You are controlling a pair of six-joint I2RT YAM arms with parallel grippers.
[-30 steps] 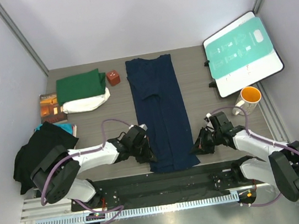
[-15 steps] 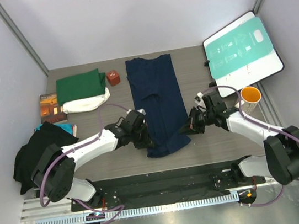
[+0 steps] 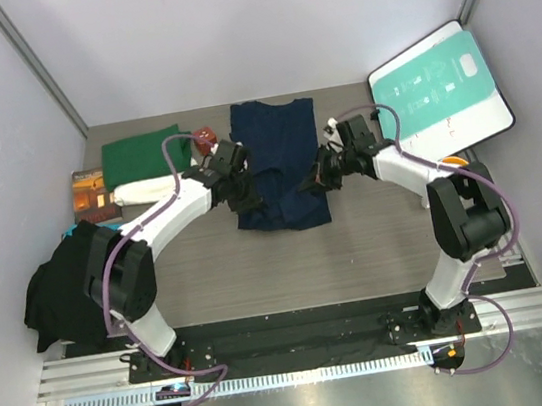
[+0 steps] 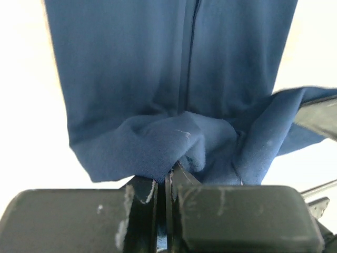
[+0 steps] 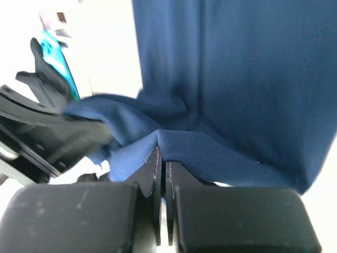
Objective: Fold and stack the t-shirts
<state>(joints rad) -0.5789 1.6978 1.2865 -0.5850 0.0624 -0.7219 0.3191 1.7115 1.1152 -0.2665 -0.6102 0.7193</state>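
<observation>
The navy blue t-shirt point(image 3: 275, 147) lies lengthwise in the middle of the table, its near part lifted and doubled over toward the collar. My left gripper point(image 3: 246, 194) is shut on the near left hem corner, and in the left wrist view the cloth point(image 4: 158, 68) bunches at the closed jaws of the left gripper point(image 4: 168, 174). On the near right corner my right gripper point(image 3: 311, 183) is shut too, with the navy fabric point(image 5: 253, 79) pinched at the right gripper point(image 5: 162, 158). A folded dark green t-shirt point(image 3: 138, 156) lies at the back left, and a folded cream-white t-shirt point(image 3: 143, 191) just in front of it.
A small brown cube point(image 3: 205, 137) stands between the green shirt and the navy one. A book point(image 3: 90, 193) and a black cloth heap point(image 3: 64, 277) lie at the left edge. The teal-and-white board point(image 3: 437, 89) leans at the back right, an orange-rimmed mug point(image 3: 452, 163) below it.
Both grippers have moved away from the arm bases toward the far end, drawing the navy shirt's near hem up over its body. The shirt now looks about half as long.
</observation>
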